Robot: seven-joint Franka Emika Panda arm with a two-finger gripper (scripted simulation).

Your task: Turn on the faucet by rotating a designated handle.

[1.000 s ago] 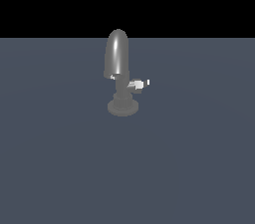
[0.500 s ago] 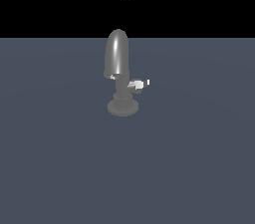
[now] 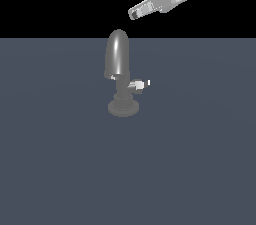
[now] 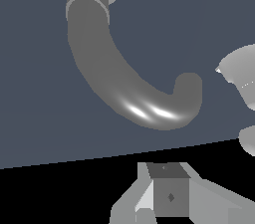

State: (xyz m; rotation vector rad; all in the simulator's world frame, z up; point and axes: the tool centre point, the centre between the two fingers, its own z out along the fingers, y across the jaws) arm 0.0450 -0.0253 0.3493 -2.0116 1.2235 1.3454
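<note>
The faucet (image 3: pixel 119 76) is standing upright near the middle of the flat grey floor (image 3: pixel 60 169), its tiny white-tipped handle (image 3: pixel 140 84) sticking out from the stem toward the exterior view's right. The gripper (image 3: pixel 134 14) is hanging tilted in the air above and to the exterior view's right of the spout, touching nothing; whether its jaws are parted I cannot tell. Nothing is standing between it and the handle, and in the wrist view the curved spout is filling much of the picture.

Hand (image 3: pixel 134 14) above faucet (image 3: pixel 119 69), well apart; handle (image 3: pixel 139 85) untouched, pointing toward view's right.
</note>
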